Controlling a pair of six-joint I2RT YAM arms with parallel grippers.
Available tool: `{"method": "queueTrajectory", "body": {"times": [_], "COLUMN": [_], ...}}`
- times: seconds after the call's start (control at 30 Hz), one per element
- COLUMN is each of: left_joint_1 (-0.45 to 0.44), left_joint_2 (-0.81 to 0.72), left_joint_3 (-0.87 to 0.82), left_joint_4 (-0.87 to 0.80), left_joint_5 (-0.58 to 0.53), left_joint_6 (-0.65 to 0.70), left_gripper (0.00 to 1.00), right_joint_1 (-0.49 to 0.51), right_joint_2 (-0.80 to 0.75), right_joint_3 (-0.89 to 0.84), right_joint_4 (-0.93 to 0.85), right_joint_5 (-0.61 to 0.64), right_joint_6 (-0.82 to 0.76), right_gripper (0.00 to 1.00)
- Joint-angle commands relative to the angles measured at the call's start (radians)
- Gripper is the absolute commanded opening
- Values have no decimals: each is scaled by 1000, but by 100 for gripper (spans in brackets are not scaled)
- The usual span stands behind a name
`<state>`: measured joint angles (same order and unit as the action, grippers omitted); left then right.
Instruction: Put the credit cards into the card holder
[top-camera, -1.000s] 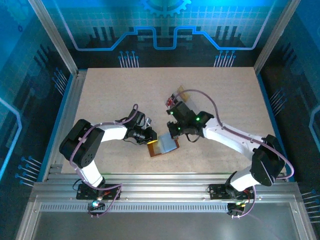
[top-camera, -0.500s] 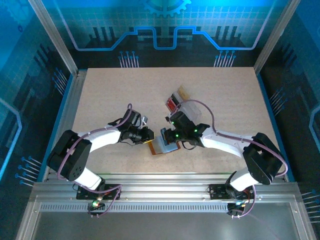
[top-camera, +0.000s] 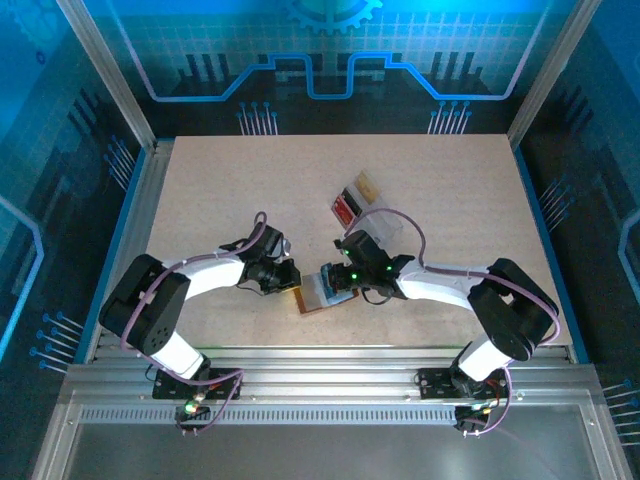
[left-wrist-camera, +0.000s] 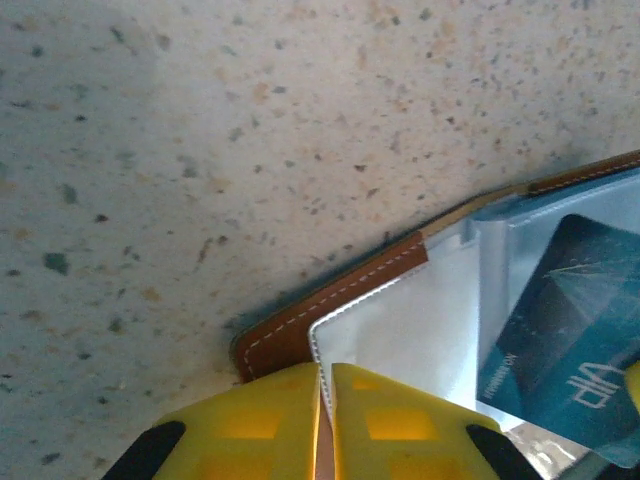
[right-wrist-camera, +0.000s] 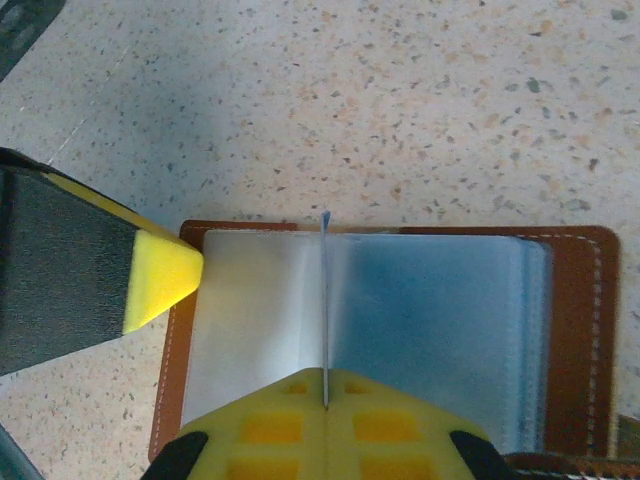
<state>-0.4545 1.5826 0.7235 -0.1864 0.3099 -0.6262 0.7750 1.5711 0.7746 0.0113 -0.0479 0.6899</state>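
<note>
Card: the blue card stands on edge over the middle fold of the open card holder. I cannot tell whether its leading edge has entered a pocket.
Card's place: near the middle of the table, between my two arms.
How the card will handle: I judge it thin, light, stiff and slick. It should slide into a sleeve easily, but it may pivot in my pads if a corner catches.
Where to take it: by one short end, flat faces against the pads, so most of its length is free to go in.
Holder: brown leather, lying open and flat with its pale, clear pockets facing up.
How the holder will handle: it looks soft and light, so it is likely to skid on the table when pushed. The pocket leaves are floppy and their mouths will not stay open alone.
Right gripper: my jaws are clamped tight on the near end of the card, which shows as a thin blue line running out from between the pads.
Left gripper: my jaws are nearly together, with only a slit between them. The edge of a pale pocket leaf runs into that slit at the holder's left corner, so I take it as a pinch still closing on the holder's brown edge to steady it.
Next move: it calls for lining the card's edge up with a pocket mouth.
Farther off: a clear tray with a red card and a tan card lies beyond the holder, apart from it.
</note>
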Motion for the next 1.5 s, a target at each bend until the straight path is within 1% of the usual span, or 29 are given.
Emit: {"method": "queueTrajectory", "body": {"times": [0.0, 0.23, 0.33, 0.47, 0.73, 0.77, 1.03, 1.47], "left_joint_1": [1, 0, 0, 0, 0, 0, 0, 0], "left_joint_2": [30, 75, 86, 89, 103, 105, 107, 124], "left_joint_3": [21, 33, 35, 36, 39, 40, 42, 45], "left_joint_4": [-56, -55, -61, -59, -58, -56, -57, -56], "left_joint_5": [-61, -65, -75, -75, -75, -74, -76, -79], "left_joint_6": [40, 45, 48, 48, 46, 46, 46, 44], "left_gripper": [12, 10, 10, 9, 9, 9, 9, 9], "right_joint_1": [-31, -58, -67, -76, -91, -91, -92, -63], "right_joint_2": [34, 57, 40, 57, 103, 104, 130, 120], "right_joint_3": [-23, -62, -73, -72, -105, -108, -121, -159], "right_joint_4": [59, 150, 157, 161, 253, 286, 305, 231], "right_joint_5": [-53, -104, -103, -115, -179, -186, -232, -228], "right_joint_6": [45, 95, 100, 106, 158, 163, 177, 170], "right_gripper": [0, 0, 0, 0, 0, 0, 0, 0]}}
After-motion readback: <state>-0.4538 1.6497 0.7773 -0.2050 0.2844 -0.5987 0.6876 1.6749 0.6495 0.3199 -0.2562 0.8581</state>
